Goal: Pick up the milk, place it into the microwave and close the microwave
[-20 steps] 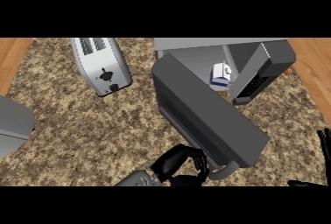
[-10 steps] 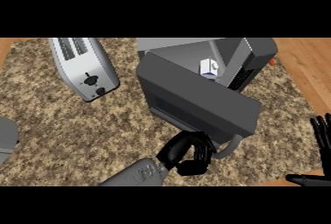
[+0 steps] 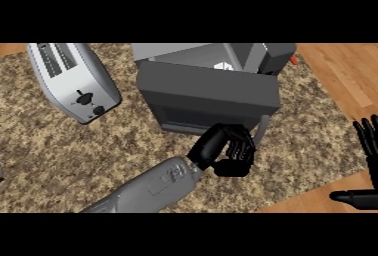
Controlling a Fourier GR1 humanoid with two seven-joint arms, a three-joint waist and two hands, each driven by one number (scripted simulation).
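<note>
The grey microwave stands at the top middle, and its dark door is swung nearly closed across the front. Over the door's top edge a small white bit of the milk shows inside the microwave. My left hand is against the door's lower edge beside the grey handle, with its fingers curled and holding nothing. My right hand rests open at the right edge, fingers up and thumb low, away from the microwave.
A silver toaster lies at the upper left on the speckled counter. Wooden surface borders the counter on the right and at the lower right.
The microwave door has swung from wide open to nearly closed, with my left hand following it up and to the right. The milk is now mostly hidden behind the door.
</note>
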